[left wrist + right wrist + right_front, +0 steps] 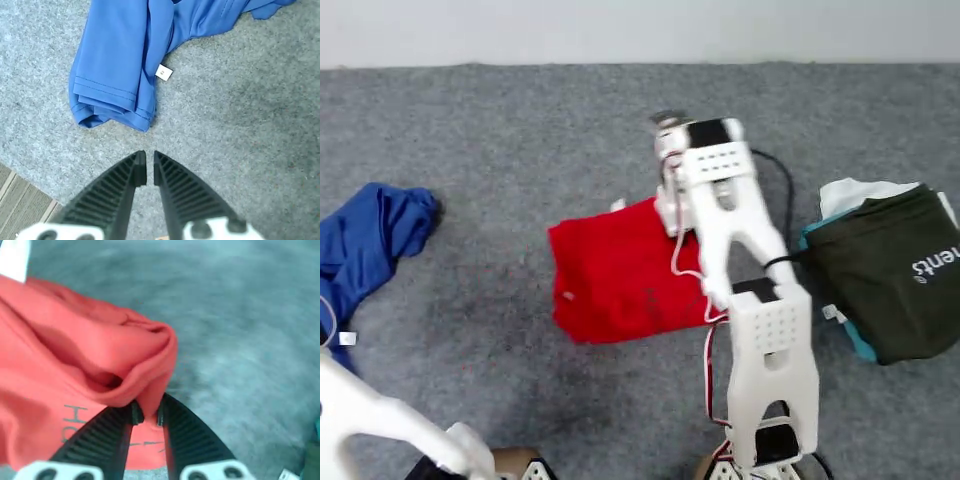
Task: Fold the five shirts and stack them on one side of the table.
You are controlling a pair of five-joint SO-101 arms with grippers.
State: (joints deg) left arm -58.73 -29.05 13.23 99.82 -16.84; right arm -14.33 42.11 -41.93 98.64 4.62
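Right gripper (147,415) is seen pinched on a raised fold of the red shirt (60,365). Left gripper (149,167) is held closed, empty, just beside the blue shirt (125,55).

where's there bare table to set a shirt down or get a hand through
Widest free patch: grey table between the blue shirt and the red shirt. Also the far strip along the wall. Crowded: between the red shirt and the folded stack, where the right arm and its cables lie.
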